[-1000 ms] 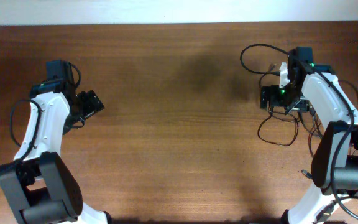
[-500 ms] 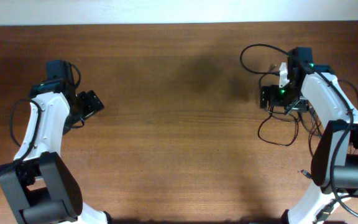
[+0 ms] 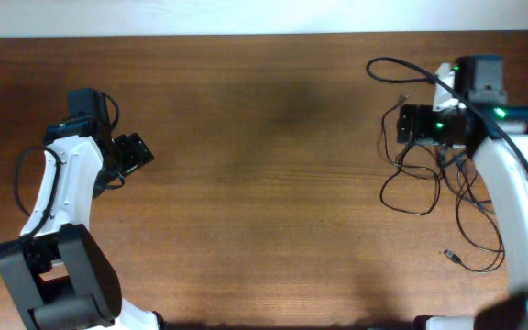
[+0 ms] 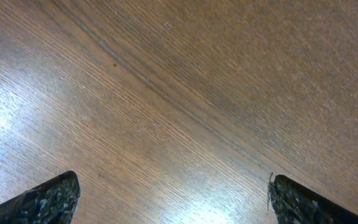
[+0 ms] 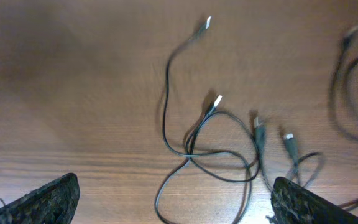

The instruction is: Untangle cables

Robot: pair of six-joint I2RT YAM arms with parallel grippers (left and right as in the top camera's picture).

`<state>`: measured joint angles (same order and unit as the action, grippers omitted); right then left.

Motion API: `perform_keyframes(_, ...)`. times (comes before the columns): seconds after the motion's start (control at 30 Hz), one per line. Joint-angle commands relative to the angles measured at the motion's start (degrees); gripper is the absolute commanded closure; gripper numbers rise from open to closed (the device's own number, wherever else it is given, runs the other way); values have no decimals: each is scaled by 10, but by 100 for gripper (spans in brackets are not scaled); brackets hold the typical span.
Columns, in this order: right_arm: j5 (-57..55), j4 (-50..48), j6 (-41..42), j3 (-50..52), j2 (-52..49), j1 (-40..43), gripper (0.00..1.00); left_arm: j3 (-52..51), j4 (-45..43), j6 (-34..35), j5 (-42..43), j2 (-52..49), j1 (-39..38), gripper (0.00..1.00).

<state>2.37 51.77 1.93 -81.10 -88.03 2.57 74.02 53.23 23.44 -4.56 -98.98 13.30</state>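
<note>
The cables [image 3: 418, 183] lie in a tangled heap of thin black loops at the right of the table. One plug end [image 3: 450, 255] trails toward the front. In the right wrist view the cables [image 5: 219, 149] cross over each other, with several small plugs [image 5: 217, 101] showing. My right gripper [image 5: 176, 200] hovers above the heap, open and empty; overhead it is at the heap's back edge [image 3: 417, 123]. My left gripper [image 3: 136, 152] is far off at the left, open and empty over bare wood [image 4: 173, 200].
The brown wooden table [image 3: 264, 183] ends at a pale wall along the back. A thicker black arm cable [image 3: 388, 66] arcs out from the right arm near the back edge.
My right arm has moved back and to the right, lifting away from the heap, so more of the cables now show. The left arm has not moved.
</note>
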Motion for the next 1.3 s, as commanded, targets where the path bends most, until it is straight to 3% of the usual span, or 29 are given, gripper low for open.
perform_keyframes(0.0,-5,-2,5,-1,102,-3,1,-3,0,5,-7,9,1,1)
perform_keyframes(0.33,-5,-1,5,-1,459,-3,2,-3,0,5,-7,9,1,1)
perform_keyframes(0.43,-5,-1,5,-1,507,-3,2,-3,0,5,-7,9,1,1)
perform_keyframes(0.6,-5,20,5,-1,513,-3,1,-3,0,5,-7,9,1,1)
perform_keyframes(0.97,-5,265,5,-1,513,-3,1,-3,0,5,-7,9,1,1)
perform_keyframes(1.27,-5,274,5,-1,513,-3,2,-3,0,5,-7,9,1,1)
